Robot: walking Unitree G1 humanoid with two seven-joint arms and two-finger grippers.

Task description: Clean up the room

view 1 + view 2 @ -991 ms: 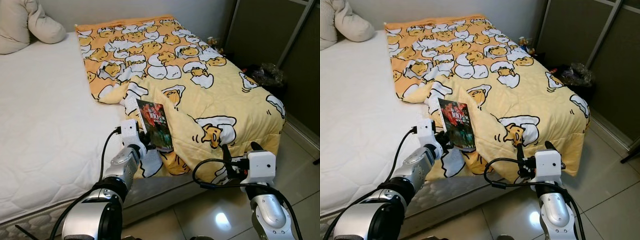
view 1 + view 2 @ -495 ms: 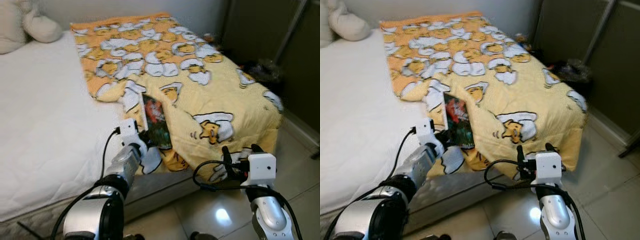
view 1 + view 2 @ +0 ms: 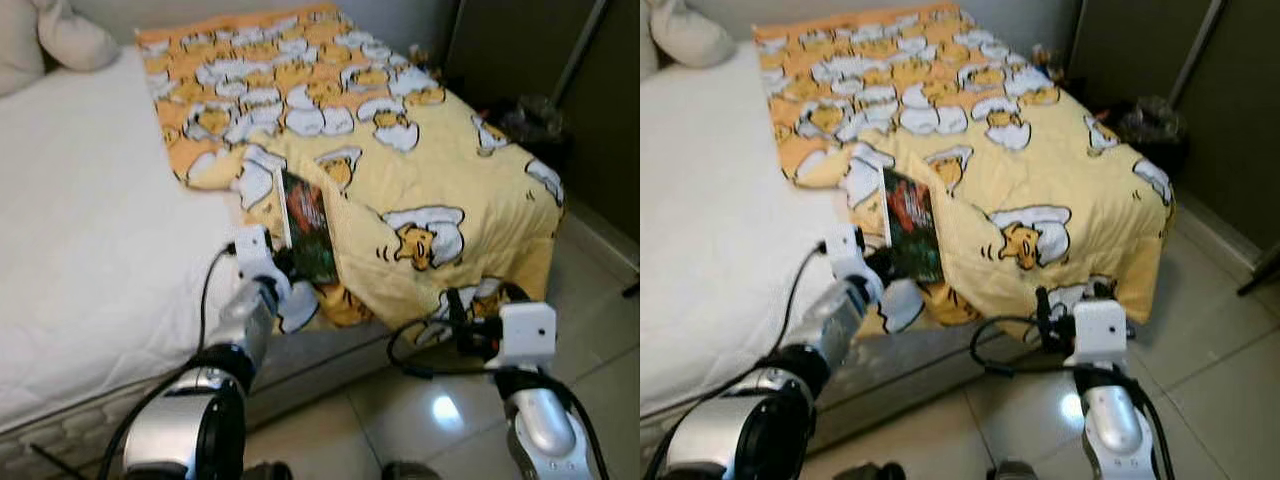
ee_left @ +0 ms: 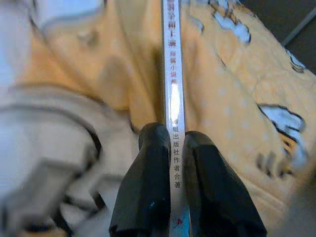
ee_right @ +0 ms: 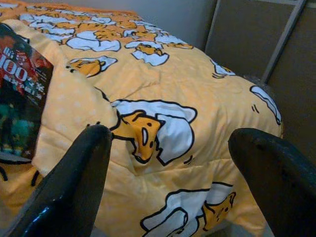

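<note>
At frame centre, the left gripper has its fingers clamped on the spine of a book, upright against a yellow blanket fold on the bed. The right gripper, fingers apart, hovers at lower right beside the bed's corner.

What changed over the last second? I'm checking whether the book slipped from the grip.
No slip: the left gripper stays shut on the book, its fingers pinching the spine, the book standing on edge against the yellow blanket. The camera has shifted, so the scene sits differently. The right gripper remains open, near the bed's foot corner. The blanket's folds look unchanged.
</note>
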